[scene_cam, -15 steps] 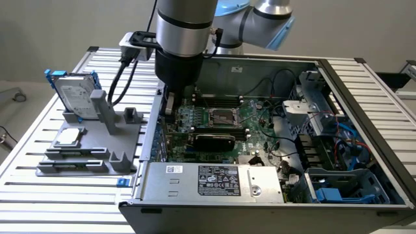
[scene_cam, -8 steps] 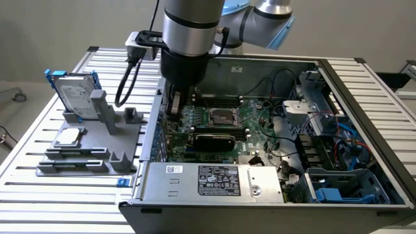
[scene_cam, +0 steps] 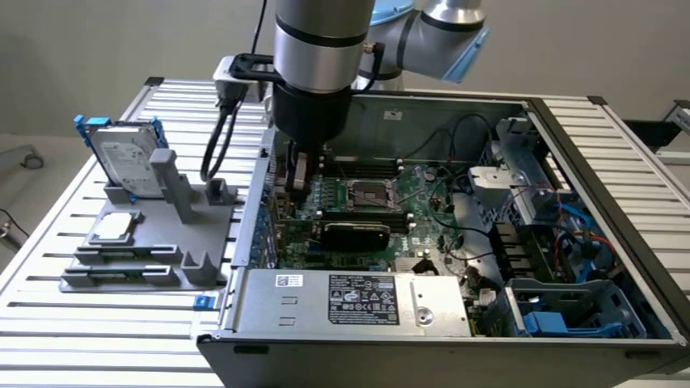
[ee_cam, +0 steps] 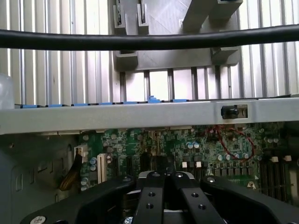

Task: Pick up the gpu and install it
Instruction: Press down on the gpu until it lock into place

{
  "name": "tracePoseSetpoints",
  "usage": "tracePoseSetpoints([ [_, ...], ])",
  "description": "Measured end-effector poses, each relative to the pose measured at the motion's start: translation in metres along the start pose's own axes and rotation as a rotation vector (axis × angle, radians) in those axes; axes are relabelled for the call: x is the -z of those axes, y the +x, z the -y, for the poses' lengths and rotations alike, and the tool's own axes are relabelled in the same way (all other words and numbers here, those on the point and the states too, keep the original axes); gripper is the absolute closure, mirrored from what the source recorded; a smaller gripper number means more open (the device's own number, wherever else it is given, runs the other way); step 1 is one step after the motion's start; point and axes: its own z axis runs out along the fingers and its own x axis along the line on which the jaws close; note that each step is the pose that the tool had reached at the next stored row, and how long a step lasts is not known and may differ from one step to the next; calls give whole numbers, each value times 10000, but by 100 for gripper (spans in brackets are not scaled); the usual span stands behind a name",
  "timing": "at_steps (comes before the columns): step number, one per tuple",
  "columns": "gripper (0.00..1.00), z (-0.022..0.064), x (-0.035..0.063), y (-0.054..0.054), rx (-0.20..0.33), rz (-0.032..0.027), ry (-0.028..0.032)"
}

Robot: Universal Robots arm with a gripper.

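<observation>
Nearest my wrist camera, gripper (ee_cam: 164, 179) clenched empty above the motherboard (ee_cam: 196, 149); gpu (scene_cam: 354, 235) already sits seated in its slot inside the case (scene_cam: 603, 162).

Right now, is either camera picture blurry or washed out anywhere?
Exterior view: evenly lit and sharp, the open computer case casting little shadow. Wrist view: the black cable across the frame is soft and out of focus, the slatted table behind it looks bright and washed out, and the motherboard is slightly soft.
</observation>
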Motion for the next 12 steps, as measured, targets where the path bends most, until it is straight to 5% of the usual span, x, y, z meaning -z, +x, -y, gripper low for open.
tracePoseSetpoints([
  [6,89,29,3,-2,200,12,363],
  [12,89,87,14,-2,297,66,397],
])
